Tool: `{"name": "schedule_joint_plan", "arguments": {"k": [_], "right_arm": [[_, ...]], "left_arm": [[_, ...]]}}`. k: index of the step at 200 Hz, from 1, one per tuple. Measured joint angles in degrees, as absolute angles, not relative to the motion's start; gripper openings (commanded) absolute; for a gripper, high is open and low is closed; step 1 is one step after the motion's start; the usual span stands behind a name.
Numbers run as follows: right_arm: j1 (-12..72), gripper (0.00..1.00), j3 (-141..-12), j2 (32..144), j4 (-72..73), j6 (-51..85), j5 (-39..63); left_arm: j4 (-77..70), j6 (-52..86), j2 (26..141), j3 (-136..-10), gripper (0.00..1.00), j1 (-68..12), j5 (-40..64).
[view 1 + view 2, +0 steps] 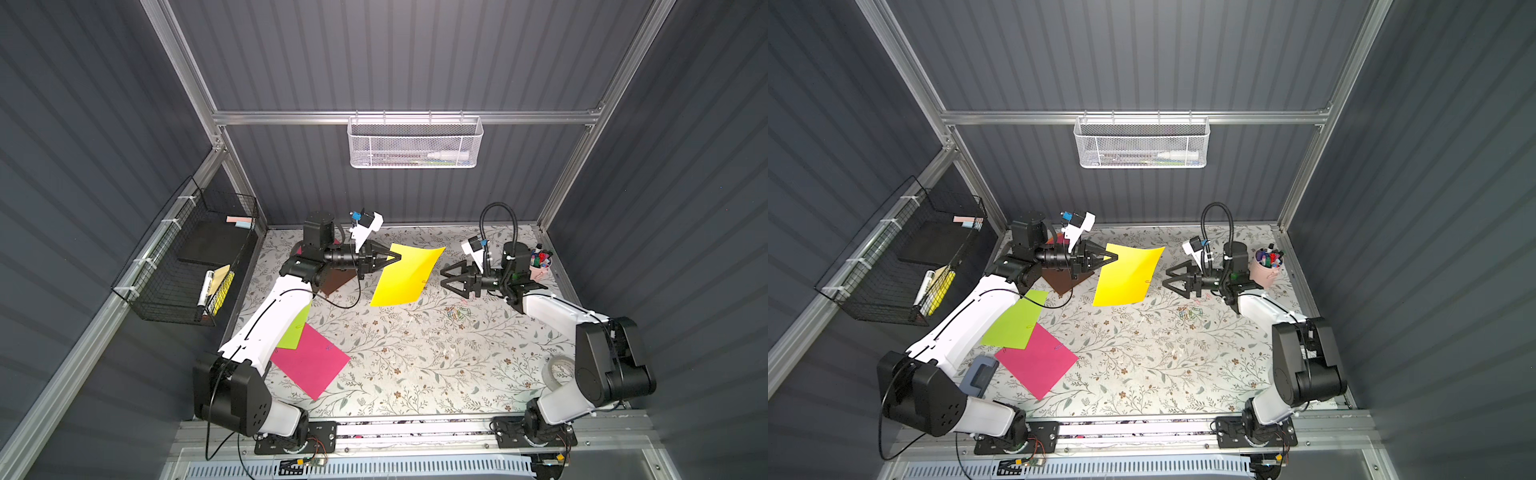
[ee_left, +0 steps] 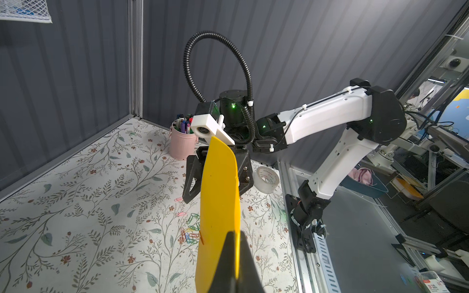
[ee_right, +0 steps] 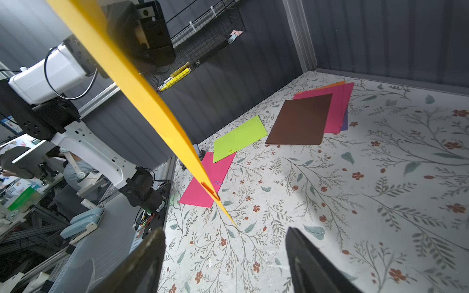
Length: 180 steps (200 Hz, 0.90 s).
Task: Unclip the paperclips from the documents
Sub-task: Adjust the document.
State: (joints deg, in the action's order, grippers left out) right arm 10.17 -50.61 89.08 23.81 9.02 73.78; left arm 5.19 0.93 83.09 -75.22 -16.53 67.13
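- One yellow sheet (image 1: 409,274) is up off the counter (image 1: 395,365), pinched near a far corner by the left end effector (image 1: 395,257), which is clamped on it.
- The right end effector (image 1: 441,279) stands wide and holds nothing. It faces the sheet's free side edge from just beside it.
- On that edge, near the lower corner, sits an orange clip (image 3: 210,190), clear of the right fingers (image 3: 149,256).
- Handling, my judgement: the sheet is light and floppy (it bows in the left wrist view), so it will swing away if pushed. The clip is small, stiff wire and probably slippery. I would take it by its outer loop, not by the paper.
- Orientation: the sheet's long axis runs from the held far end down toward the near side, tilted. The clip seems to lie across the edge, pointing into the sheet, but it is too small to be sure.
- Loose clips (image 1: 457,312) lie on the counter near the right end effector.
- The lime sheet (image 1: 1015,322) and pink sheet (image 1: 1038,365) each carry a clip.
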Motion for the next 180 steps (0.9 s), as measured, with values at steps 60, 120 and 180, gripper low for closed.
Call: {"name": "schedule_joint_plan", "arguments": {"k": [60,120,180], "right_arm": [[14.0,0.83,-53.2,91.5,36.3,16.3,76.4],[17.8,0.5,-58.7,97.2,52.5,30.4,77.1],[18.9,0.0,-60.1,98.3,57.6,37.4,79.2]], "left_arm": [[5.7,0.9,83.1,-75.2,0.0,-16.5,68.9],[6.0,0.9,83.5,-75.2,0.0,-16.5,70.4],[6.0,0.9,83.9,-75.2,0.05,-16.5,69.9]]}}
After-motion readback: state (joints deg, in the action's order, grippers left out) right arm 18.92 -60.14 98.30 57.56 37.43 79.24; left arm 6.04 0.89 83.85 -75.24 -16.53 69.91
